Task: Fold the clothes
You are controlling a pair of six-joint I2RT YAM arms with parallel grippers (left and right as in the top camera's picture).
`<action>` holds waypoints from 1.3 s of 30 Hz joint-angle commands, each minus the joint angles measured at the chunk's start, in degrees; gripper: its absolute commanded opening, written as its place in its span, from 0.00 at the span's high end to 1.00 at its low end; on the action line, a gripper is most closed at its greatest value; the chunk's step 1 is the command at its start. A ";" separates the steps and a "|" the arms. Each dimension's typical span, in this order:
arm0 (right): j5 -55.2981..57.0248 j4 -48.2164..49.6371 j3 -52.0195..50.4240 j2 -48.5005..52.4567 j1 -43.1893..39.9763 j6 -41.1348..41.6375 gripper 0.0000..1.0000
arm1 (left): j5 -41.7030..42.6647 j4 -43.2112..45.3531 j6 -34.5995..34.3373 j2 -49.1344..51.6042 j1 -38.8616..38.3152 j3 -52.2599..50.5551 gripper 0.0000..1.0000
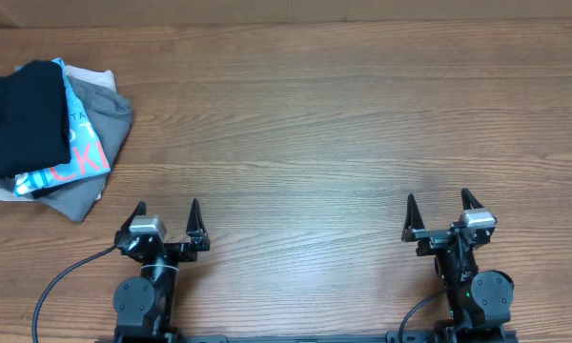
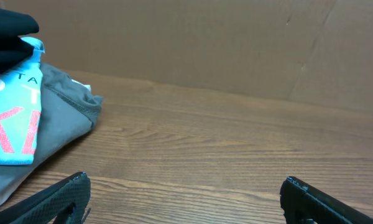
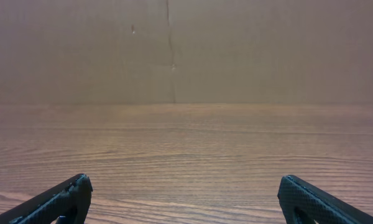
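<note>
Black soft fabric garment (image 1: 19, 119), nine o'clock, lies atop a light blue lettered tee (image 1: 81, 143); spread, empty left claw (image 1: 167, 208) and right claw (image 1: 439, 200) may snag both.

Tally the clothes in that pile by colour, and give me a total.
Black garment: 1
Light blue tee: 1
Grey garment: 1 seen, possibly more underneath
Total: at least 3
</note>
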 commanded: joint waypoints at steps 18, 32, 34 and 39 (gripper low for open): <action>-0.50 0.37 -0.59 -0.46 -0.11 -0.17 0.00 | 0.48 0.11 -0.70 -0.61 0.68 -0.20 0.00; -0.50 0.37 -0.59 -0.46 -0.11 -0.17 0.00 | 0.48 0.09 -0.70 -0.61 0.68 -0.20 0.00; -0.50 0.37 -0.59 -0.46 -0.11 -0.17 0.00 | 0.48 0.09 -0.72 -0.61 0.68 -0.20 0.00; -0.50 0.37 -0.59 -0.46 -0.11 -0.17 0.00 | 0.48 0.11 -0.70 -0.61 0.68 -0.20 0.00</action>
